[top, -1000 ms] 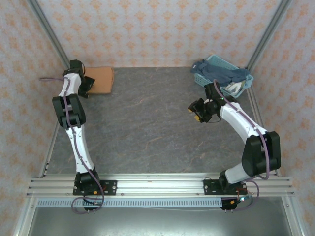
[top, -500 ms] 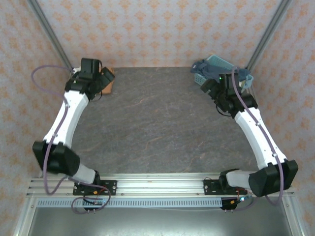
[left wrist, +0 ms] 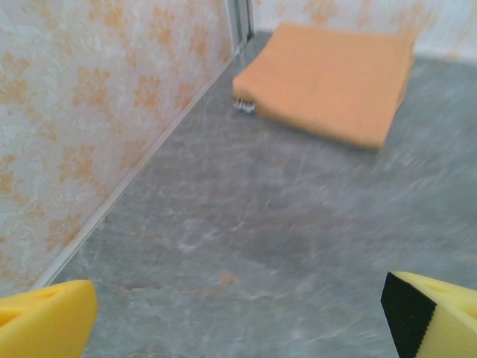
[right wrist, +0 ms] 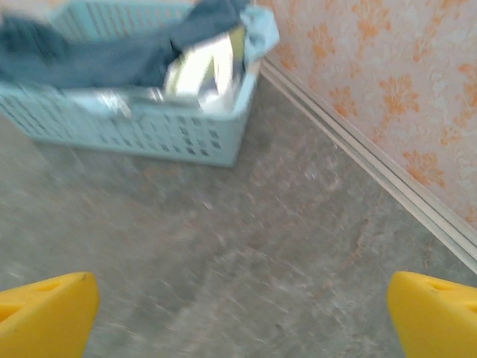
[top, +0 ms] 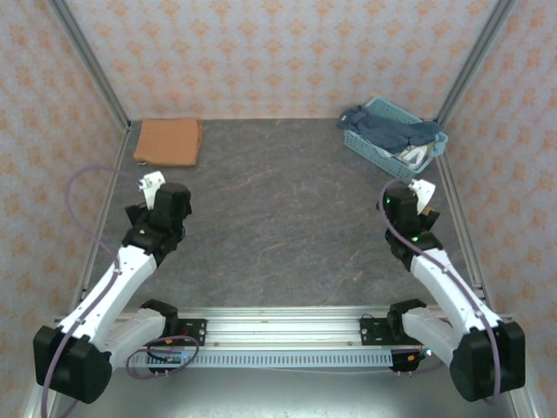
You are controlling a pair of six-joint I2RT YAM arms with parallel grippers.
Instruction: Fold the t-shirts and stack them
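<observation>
A folded orange-brown t-shirt (top: 169, 141) lies flat at the table's back left corner; in the left wrist view this t-shirt (left wrist: 328, 78) sits ahead near the wall. Dark blue t-shirts (top: 392, 131) and a white one (top: 416, 155) are heaped in the light-blue basket (top: 365, 146) at the back right. My left gripper (top: 170, 198) hovers over bare table well short of the orange shirt, jaws open (left wrist: 238, 328) and empty. My right gripper (top: 405, 202) is in front of the basket, also open (right wrist: 242, 321) and empty, with the dark blue cloth (right wrist: 112, 52) ahead.
The grey stone-patterned tabletop (top: 278, 218) stretches between the arms. Patterned walls and metal frame posts (top: 87, 61) close in the left, right and back sides. The basket's lattice wall (right wrist: 149, 130) faces the right wrist camera.
The left arm has pulled back toward the near edge, away from the orange shirt; the right arm has moved to the right. The orange shirt is now uncovered.
</observation>
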